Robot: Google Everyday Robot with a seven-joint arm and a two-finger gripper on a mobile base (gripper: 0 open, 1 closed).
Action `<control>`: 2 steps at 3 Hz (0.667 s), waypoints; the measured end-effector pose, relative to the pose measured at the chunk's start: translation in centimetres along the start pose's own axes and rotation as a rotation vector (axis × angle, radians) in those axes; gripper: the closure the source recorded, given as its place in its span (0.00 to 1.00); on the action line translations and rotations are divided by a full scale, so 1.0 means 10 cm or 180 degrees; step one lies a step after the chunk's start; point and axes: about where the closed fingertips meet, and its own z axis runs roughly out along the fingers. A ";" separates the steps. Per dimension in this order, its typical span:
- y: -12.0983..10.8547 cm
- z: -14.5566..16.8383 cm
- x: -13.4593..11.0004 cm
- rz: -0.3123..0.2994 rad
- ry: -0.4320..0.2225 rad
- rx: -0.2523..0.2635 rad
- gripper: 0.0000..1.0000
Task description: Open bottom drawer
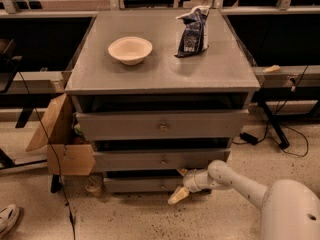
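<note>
1. A grey chest [160, 76] of three drawers stands on a speckled floor [130, 219].
2. The bottom drawer [135, 185] is the lowest and narrowest front, just above the floor. It sits under the middle drawer [130, 161], with a dark gap between the two fronts.
3. Its small knob [161, 186] shows at the centre of the front, just left of the gripper and apart from it.
4. The gripper [179, 184] is low at the right end of the bottom drawer's front, reaching in from the right.
5. Its two pale fingers are spread wide and hold nothing. The upper fingertip [182, 172] is near the drawer's top edge. The lower fingertip [175, 197] points down-left, close to the floor.
6. The white arm [235, 181] runs from the gripper back to the robot's rounded body [292, 211] at the lower right.
7. The top drawer [160, 125] is the tallest and widest front, with its own knob at the centre.
8. On the chest's top a cream bowl [130, 49] stands left of centre. A dark crumpled bag [193, 31] stands upright to its right, well apart from it.
9. An open cardboard box [65, 144] leans against the chest's left side.
10. A white shoe [7, 220] shows at the lower left corner.
</note>
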 end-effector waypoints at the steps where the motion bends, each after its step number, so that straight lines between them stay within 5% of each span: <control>1: -0.14 0.26 0.20 0.0156 0.0142 -0.0062 0.00; 2: -0.22 0.43 0.37 0.0264 0.0224 -0.0111 0.00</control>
